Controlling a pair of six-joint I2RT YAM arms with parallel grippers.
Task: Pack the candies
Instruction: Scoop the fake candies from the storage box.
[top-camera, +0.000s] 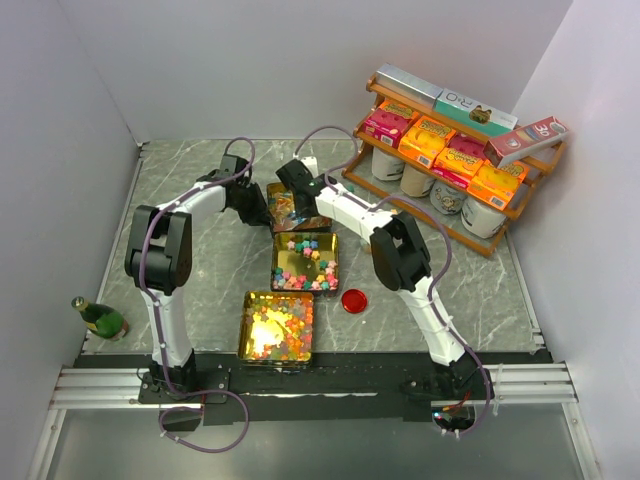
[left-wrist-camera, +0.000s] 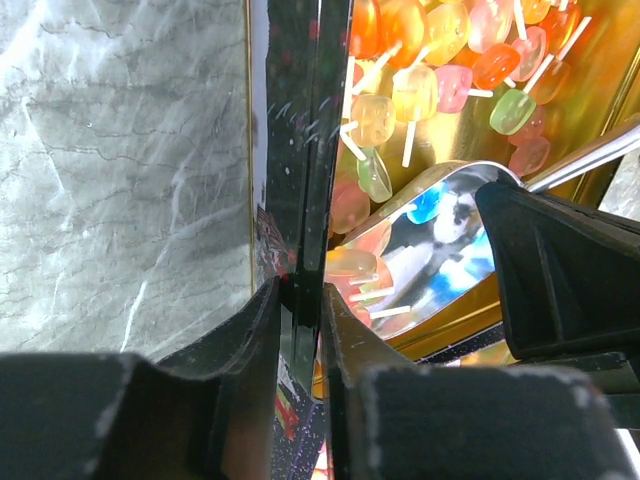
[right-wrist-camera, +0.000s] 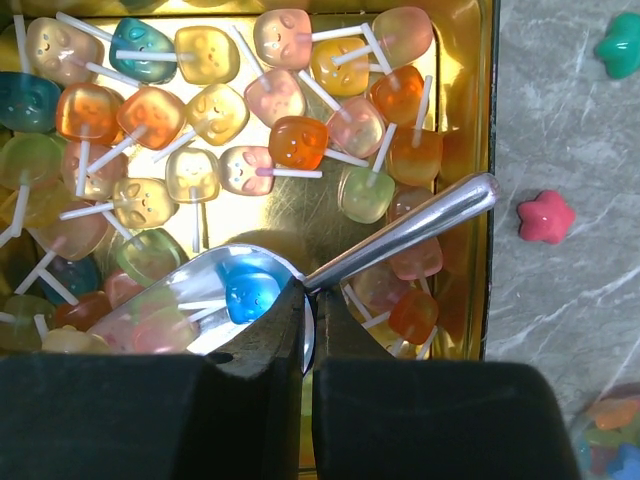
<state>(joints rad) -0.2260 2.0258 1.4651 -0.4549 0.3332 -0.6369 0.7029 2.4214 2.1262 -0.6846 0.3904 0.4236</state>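
The candies (right-wrist-camera: 215, 110) here are glossy gummies on white sticks, in mixed colours, filling a gold tin (right-wrist-camera: 487, 150) at the far middle of the table (top-camera: 283, 205). My right gripper (right-wrist-camera: 312, 310) is shut on the rim of a metal scoop (right-wrist-camera: 420, 225) lying in this tin. The scoop bowl holds a blue gummy (right-wrist-camera: 250, 292) and a few pale ones. My left gripper (left-wrist-camera: 300, 295) is shut on the tin's left wall (left-wrist-camera: 300, 150). In the top view the left gripper (top-camera: 258, 205) is at this tin's left edge and the right gripper (top-camera: 297, 198) is over the tin.
A second tin (top-camera: 305, 262) of star candies and a third tin (top-camera: 277, 325) of gummies lie nearer. A red lid (top-camera: 353, 300) sits beside them. A red star (right-wrist-camera: 545, 216) and a green star (right-wrist-camera: 622, 45) lie loose. A shelf of boxes (top-camera: 450, 150) stands far right, a bottle (top-camera: 98, 316) near left.
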